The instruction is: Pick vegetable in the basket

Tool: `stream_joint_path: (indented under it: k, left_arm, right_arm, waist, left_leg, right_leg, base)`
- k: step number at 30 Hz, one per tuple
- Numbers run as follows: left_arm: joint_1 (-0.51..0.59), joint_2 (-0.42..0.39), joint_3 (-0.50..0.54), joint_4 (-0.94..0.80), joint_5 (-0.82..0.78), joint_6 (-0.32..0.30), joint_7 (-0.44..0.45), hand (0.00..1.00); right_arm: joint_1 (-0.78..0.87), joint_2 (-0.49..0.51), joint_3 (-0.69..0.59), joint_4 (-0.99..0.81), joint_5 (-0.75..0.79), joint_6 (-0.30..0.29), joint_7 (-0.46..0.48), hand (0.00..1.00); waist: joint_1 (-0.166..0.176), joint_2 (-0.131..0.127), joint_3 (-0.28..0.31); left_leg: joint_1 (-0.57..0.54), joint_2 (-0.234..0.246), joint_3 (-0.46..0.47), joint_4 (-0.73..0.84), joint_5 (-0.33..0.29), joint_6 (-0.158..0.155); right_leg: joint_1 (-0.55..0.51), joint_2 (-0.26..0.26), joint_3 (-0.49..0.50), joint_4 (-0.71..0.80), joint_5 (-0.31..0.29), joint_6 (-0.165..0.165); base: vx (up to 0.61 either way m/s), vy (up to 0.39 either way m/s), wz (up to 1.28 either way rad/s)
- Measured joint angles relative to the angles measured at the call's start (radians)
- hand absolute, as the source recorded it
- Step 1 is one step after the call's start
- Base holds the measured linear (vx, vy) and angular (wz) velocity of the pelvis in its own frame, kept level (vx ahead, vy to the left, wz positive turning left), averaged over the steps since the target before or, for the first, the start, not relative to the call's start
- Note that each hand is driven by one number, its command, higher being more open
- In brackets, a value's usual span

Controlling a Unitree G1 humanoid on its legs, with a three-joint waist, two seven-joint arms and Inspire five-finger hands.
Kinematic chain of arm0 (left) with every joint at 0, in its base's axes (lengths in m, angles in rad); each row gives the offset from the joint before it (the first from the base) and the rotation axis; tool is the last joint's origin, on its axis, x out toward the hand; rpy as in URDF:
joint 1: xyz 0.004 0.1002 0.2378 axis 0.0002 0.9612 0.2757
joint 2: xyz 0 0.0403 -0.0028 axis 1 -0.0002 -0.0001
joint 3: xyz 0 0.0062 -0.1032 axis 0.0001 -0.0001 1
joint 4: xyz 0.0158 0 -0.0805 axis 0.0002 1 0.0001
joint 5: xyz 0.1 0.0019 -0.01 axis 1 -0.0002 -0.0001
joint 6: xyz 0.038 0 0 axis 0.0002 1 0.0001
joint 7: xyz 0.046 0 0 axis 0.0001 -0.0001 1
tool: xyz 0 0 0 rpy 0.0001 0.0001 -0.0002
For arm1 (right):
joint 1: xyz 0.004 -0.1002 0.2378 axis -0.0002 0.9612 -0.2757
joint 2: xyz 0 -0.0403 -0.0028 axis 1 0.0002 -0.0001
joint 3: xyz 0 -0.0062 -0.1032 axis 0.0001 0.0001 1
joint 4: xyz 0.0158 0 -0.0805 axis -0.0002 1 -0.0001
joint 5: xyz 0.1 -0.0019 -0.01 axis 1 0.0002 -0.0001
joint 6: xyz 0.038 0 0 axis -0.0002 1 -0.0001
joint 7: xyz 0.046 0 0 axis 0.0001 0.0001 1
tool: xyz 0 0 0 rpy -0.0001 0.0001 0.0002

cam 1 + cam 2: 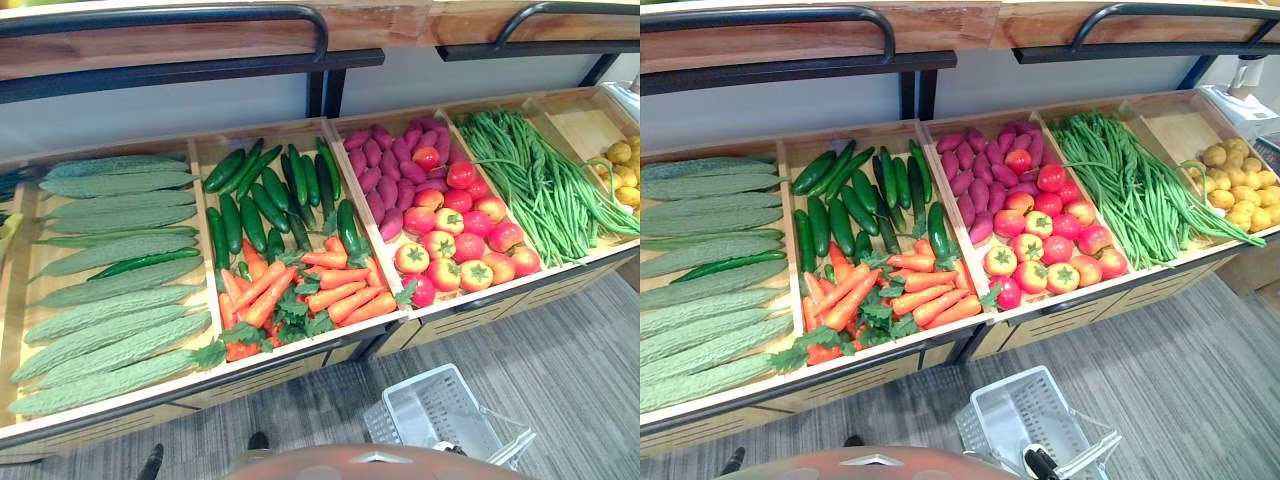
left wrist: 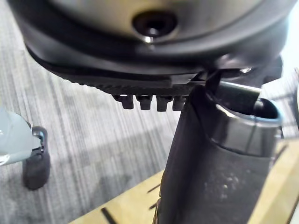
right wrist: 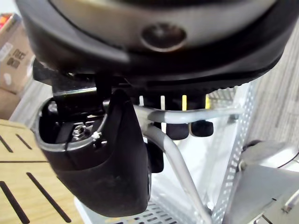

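Left hand [image 2: 205, 168]: hung over grey carpet [image 2: 84, 130] beside the wooden stand front. The fingers looked relaxed and held nothing.

Display stand [image 1: 300, 372], bins from left to right:
- pale green bitter gourds [image 1: 115, 270], lying roughly crosswise, with one dark cucumber among them.
- dark cucumbers [image 1: 265, 195] at the back, carrots [image 1: 300, 290] with leafy tops at the front of the same bin.
- purple sweet potatoes [image 1: 385, 170] at the back, red and yellow-red tomatoes [image 1: 460, 235] in front of them.
- green beans [image 1: 530, 180], a few strands trailing over into the next bin.
- yellow potatoes [image 1: 622, 170] at the far right.

All the vegetables lay in their bins.

Basket [image 1: 985, 425]: pale perforated plastic, low in front of the tomato bin, over the carpet.

Right hand [image 3: 107, 163]: fingers were curled over the basket's metal handle [image 3: 175, 154], with the thumb on the near side.
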Motion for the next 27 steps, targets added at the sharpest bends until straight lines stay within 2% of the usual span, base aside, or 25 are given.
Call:
stream_joint_path:
  k: [2, 4, 6, 9, 11, 13, 16, 18, 20, 21, 23, 24, 25, 26, 27]
  left_arm:
    - [-0.011, 0.001, 0.094, -0.004, -0.037, -0.001, 0.032, 1.0]
    - [-0.021, 0.012, 0.208, -0.049, -0.04, -0.003, 0.08, 1.0]
    - [-0.023, 0.022, 0.241, -0.106, -0.037, -0.006, 0.105, 1.0]
    - [-0.044, 0.08, 0.254, -0.242, -0.03, -0.02, 0.166, 1.0]
    - [-0.074, 0.119, 0.243, -0.395, -0.002, -0.05, 0.205, 1.0]
    - [-0.112, 0.179, 0.199, -0.506, 0.019, -0.087, 0.233, 1.0]
    - [-0.176, 0.303, 0.068, -0.648, 0.09, -0.137, 0.249, 1.0]
    - [-0.215, 0.365, -0.015, -0.723, 0.097, -0.137, 0.246, 1.0]
    - [-0.251, 0.445, -0.108, -0.788, 0.095, -0.138, 0.213, 1.0]
    - [-0.262, 0.544, -0.207, -0.803, 0.095, -0.134, 0.146, 1.0]
    - [-0.287, 0.624, -0.288, -0.818, 0.096, -0.132, 0.075, 1.0]
    - [-0.32, 0.656, -0.336, -0.825, 0.095, -0.132, 0.033, 1.0]
    - [-0.351, 0.645, -0.339, -0.823, 0.071, -0.135, 0.051, 1.0]
    - [-0.361, 0.649, -0.32, -0.815, 0.051, -0.132, 0.051, 1.0]
    - [-0.361, 0.655, -0.32, -0.811, 0.038, -0.129, 0.048, 1.0]
  right_arm:
    - [0.003, -0.005, -0.025, 0.007, 0.011, 0.001, -0.001, 0.0]
    - [0.01, -0.005, -0.05, 0.019, 0.012, 0.003, -0.004, 0.0]
    - [0.011, -0.002, -0.06, 0.024, 0.016, 0.005, -0.005, 0.0]
    - [0.017, 0.001, -0.06, 0.024, 0.032, 0.006, -0.009, 0.0]
    - [0.016, 0.004, -0.055, 0.018, 0.031, 0.005, -0.012, 0.0]
    - [0.017, 0.01, -0.036, 0.009, 0.03, 0.003, -0.026, 0.0]
    - [0.013, 0.021, -0.011, -0.02, 0.029, 0.002, -0.027, 0.0]
    - [0.009, 0.021, 0.01, -0.023, 0.028, 0.001, -0.026, 0.0]
    - [0.009, 0.023, 0.032, -0.036, 0.005, 0.004, -0.022, 0.0]
    - [0.009, 0.023, 0.044, -0.048, -0.011, 0.005, -0.01, 0.0]
    - [0.008, 0.022, 0.05, -0.065, -0.017, 0.006, 0.0, 0.0]
    - [0.013, 0.021, 0.053, -0.094, -0.02, 0.004, 0.011, 0.0]
    - [0.026, 0.023, 0.06, -0.12, -0.025, 0.003, 0.026, 0.0]
    - [0.033, 0.027, 0.061, -0.133, -0.032, 0.003, 0.037, 0.0]
    - [0.04, 0.023, 0.059, -0.134, -0.034, 0.003, 0.043, 0.0]
  waist:
    - [0.002, 0.005, 0.005]
    - [0.005, 0.006, 0.005]
    - [0.012, 0.005, 0.005]
    - [0.022, 0.005, 0.005]
    - [0.03, 0.003, 0.006]
    - [0.044, -0.001, 0.005]
    - [0.045, -0.006, 0.003]
    - [0.043, -0.007, 0.002]
    - [0.044, -0.012, -0.002]
    - [0.043, -0.011, -0.002]
    - [0.043, 0.007, 0.003]
    - [0.035, 0.045, 0.01]
    - [0.027, 0.051, 0.002]
    - [0.023, 0.031, -0.002]
    - [0.015, 0.025, -0.003]
  left_leg:
    - [-0.003, -0.001, -0.006, 0.0, 0.004, 0.001]
    - [-0.001, 0.001, -0.011, 0.0, 0.0, 0.0]
    - [-0.004, 0.005, -0.008, 0.0, 0.0, 0.0]
    - [-0.013, 0.011, 0.0, 0.0, 0.0, -0.001]
    - [-0.017, 0.012, 0.001, 0.0, -0.005, -0.007]
    - [-0.017, 0.012, 0.002, 0.0, -0.009, -0.012]
    - [-0.011, 0.005, -0.002, 0.005, -0.008, -0.012]
    - [0.0, 0.003, 0.007, 0.006, -0.011, -0.01]
    - [0.004, 0.006, 0.014, 0.006, -0.011, -0.009]
    - [0.014, 0.017, 0.022, 0.007, -0.013, -0.007]
    - [0.03, 0.05, 0.033, 0.007, -0.013, -0.006]
    - [0.046, 0.088, 0.037, 0.008, -0.013, -0.006]
    - [0.054, 0.098, 0.047, 0.011, -0.015, -0.01]
    - [0.045, 0.084, 0.051, 0.034, -0.042, -0.027]
    - [0.042, 0.078, 0.046, 0.051, -0.071, -0.038]
  right_leg:
    - [0.003, 0.001, -0.007, -0.005, -0.002, -0.003]
    - [0.013, 0.0, -0.023, -0.006, -0.015, -0.022]
    - [0.013, 0.001, -0.025, -0.006, -0.021, -0.021]
    - [0.012, 0.006, -0.033, -0.008, -0.03, -0.024]
    - [0.011, 0.007, -0.035, -0.009, -0.032, -0.03]
    - [0.018, 0.007, -0.035, -0.006, -0.027, -0.024]
    - [0.027, 0.006, -0.021, -0.007, -0.027, -0.024]
    - [0.03, 0.006, 0.004, 0.001, -0.025, -0.025]
    - [0.027, 0.007, 0.03, 0.017, -0.022, -0.026]
    - [0.018, 0.014, 0.05, 0.045, -0.017, -0.024]
    - [-0.016, 0.029, 0.074, 0.128, -0.015, -0.026]
    - [-0.07, 0.044, 0.089, 0.202, -0.043, -0.032]
    - [-0.058, 0.068, 0.089, 0.034, -0.041, -0.034]
    - [-0.059, 0.062, 0.089, -0.056, 0.055, -0.035]
    - [-0.066, 0.052, 0.081, -0.047, 0.072, -0.026]
  base:
    - [-0.13, -0.003, 0.19]
    - [-0.1, -0.001, 0.19]
    - [-0.03, -0.007, 0.09]
    - [0.02, -0.023, 0.12]
    - [0.1, -0.018, 0.04]
    - [0.15, -0.02, 0.0]
    - [0.15, -0.013, 0.1]
    - [0.17, 0.001, 0.04]
    - [0.15, 0.016, -0.02]
    - [0.14, -0.012, -0.15]
    - [0.08, -0.051, -0.23]
    - [-0.01, -0.067, -0.22]
    - [0.0, -0.085, -0.17]
    - [0.01, -0.084, 0.0]
    - [0.08, -0.089, 0.14]
